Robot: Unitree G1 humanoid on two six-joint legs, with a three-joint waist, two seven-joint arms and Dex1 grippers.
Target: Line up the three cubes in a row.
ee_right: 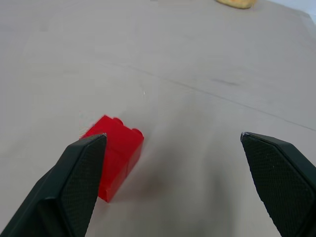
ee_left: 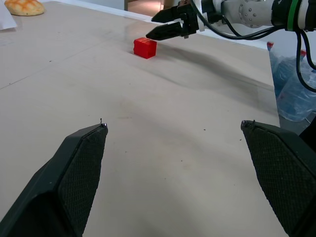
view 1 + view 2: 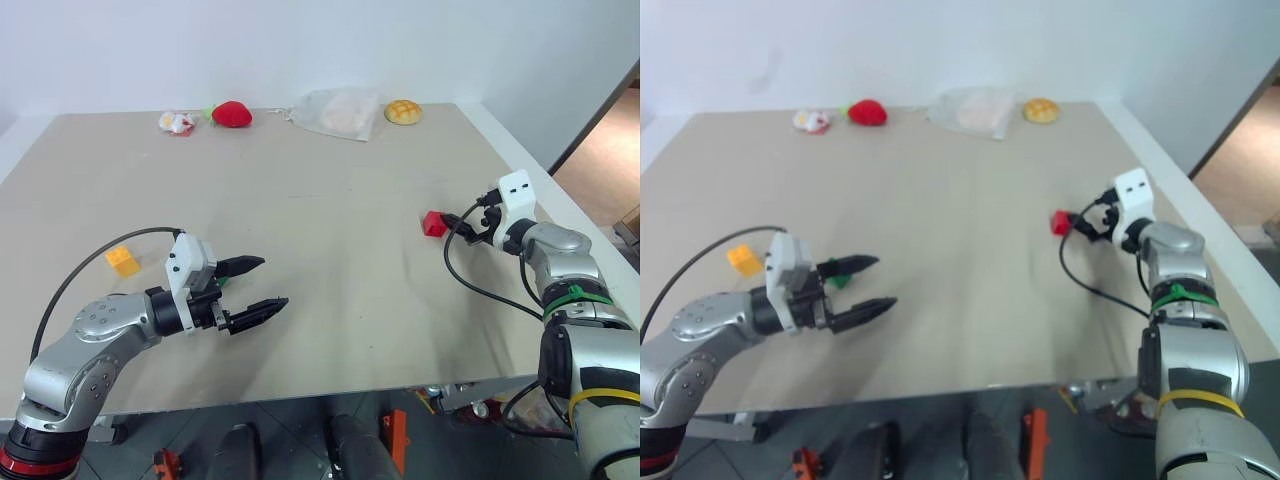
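Note:
The red cube [image 3: 433, 223] sits on the tan table [image 3: 330, 300] at the right. My right gripper [image 3: 452, 226] hovers just beside it, open and holding nothing. In the right wrist view the red cube [image 1: 116, 153] lies next to one finger [image 1: 74, 182], off to that side of the gap. The yellow-orange cube [image 3: 123, 260] rests at the left. My left gripper [image 3: 275, 282] is open and empty above the table's front left. A bit of the green cube [image 3: 222, 282] peeks out behind its fingers.
Along the far edge lie a red plush strawberry [image 3: 231, 113], a small white and red toy [image 3: 176, 122], a clear plastic bag [image 3: 340, 112] and a golden bun [image 3: 403, 111]. The table's right edge runs close to my right arm.

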